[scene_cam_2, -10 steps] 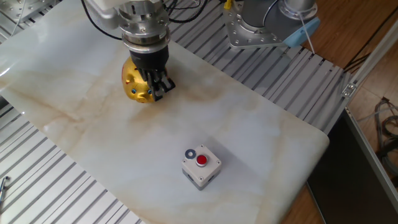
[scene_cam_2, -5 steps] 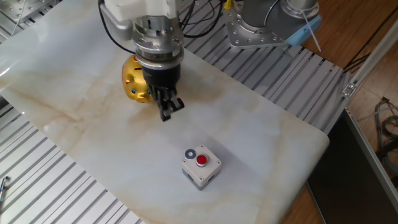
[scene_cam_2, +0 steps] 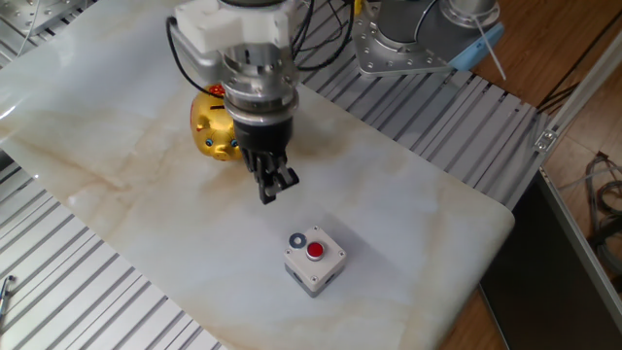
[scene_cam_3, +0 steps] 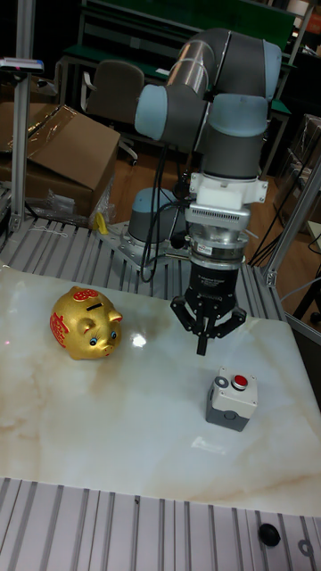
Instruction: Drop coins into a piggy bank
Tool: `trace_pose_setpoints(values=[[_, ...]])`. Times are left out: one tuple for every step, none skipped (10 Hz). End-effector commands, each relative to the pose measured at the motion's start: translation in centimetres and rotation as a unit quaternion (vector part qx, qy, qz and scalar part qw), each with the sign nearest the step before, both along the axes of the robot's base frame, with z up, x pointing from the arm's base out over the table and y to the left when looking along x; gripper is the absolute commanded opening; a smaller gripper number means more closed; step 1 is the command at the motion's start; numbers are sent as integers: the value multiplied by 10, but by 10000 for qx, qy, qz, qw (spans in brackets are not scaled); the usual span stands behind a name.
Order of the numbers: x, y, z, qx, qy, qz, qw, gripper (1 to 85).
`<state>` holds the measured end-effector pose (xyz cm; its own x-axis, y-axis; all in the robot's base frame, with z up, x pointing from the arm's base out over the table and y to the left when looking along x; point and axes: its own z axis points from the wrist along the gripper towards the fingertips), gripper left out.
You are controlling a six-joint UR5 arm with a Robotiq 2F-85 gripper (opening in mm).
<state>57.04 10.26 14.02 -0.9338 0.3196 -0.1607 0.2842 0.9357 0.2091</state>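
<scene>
The gold piggy bank stands upright on the marble table, at the far left in the fixed view. A small dark coin lies on top of the grey box, beside its red button. My gripper hangs above the table between the bank and the box. It points down with its fingertips together. Nothing shows between them.
The marble slab lies on ribbed metal rails and ends at the right in a rounded edge. The arm's base stands behind the slab. A small black knob sits on the front rail.
My gripper has moved from over the piggy bank toward the grey box, now clear of the bank. Bank, box and coin have stayed in place.
</scene>
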Motion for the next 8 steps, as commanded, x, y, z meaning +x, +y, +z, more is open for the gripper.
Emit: trace_pose_setpoints(values=[[-1, 4, -9, 20, -31, 20, 10000, 10], [-4, 4, -8, 18, 5, 34, 10000, 10], [-6, 2, -8, 14, -2, 85, 10000, 10], [-5, 3, -9, 36, -19, 90, 10000, 10], [-6, 2, -9, 20, -19, 91, 10000, 10], [-6, 0, -10, -9, -23, 120, 9999, 10], [-7, -1, -10, -16, -42, 148, 9999, 10], [-7, -2, -10, -8, -62, 175, 9998, 10]])
